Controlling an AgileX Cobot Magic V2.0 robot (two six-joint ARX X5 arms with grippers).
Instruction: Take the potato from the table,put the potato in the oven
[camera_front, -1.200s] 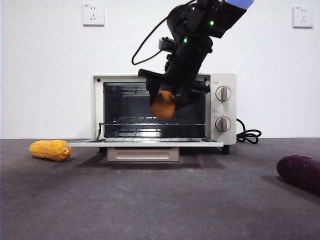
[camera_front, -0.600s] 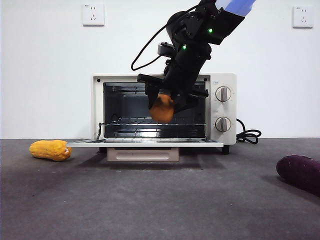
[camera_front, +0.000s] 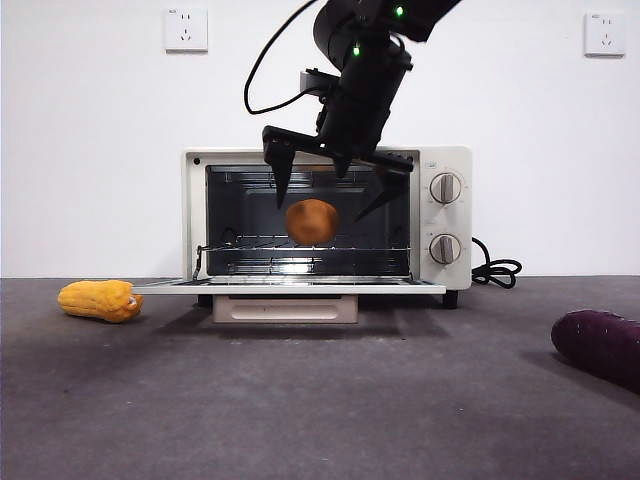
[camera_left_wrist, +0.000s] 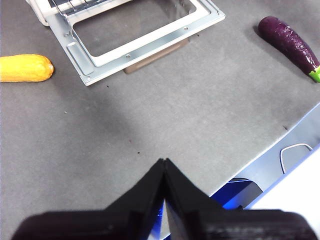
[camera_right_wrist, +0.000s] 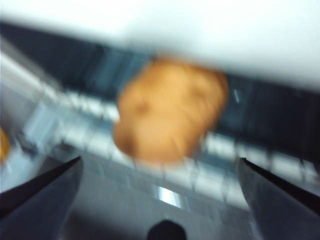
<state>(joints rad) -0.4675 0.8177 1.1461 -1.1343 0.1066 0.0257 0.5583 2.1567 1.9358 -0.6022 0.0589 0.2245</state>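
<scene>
The right claw (camera_front: 332, 190) gapes wide, empty, above the potato (camera_front: 312, 221) inside the oven (camera_front: 445, 215).

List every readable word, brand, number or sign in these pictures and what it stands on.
None can be read.
Oven: a small mark above the upper knob, too small to read.
Knob markings: too small.
Wall sockets: no legible text.
Wrist views: no text; the right one is blurred.

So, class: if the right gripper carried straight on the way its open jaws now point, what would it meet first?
Most likely the potato, centred between the right gripper's open jaws, just ahead in the oven mouth. Depth is blurred; the wire rack would come next.
</scene>
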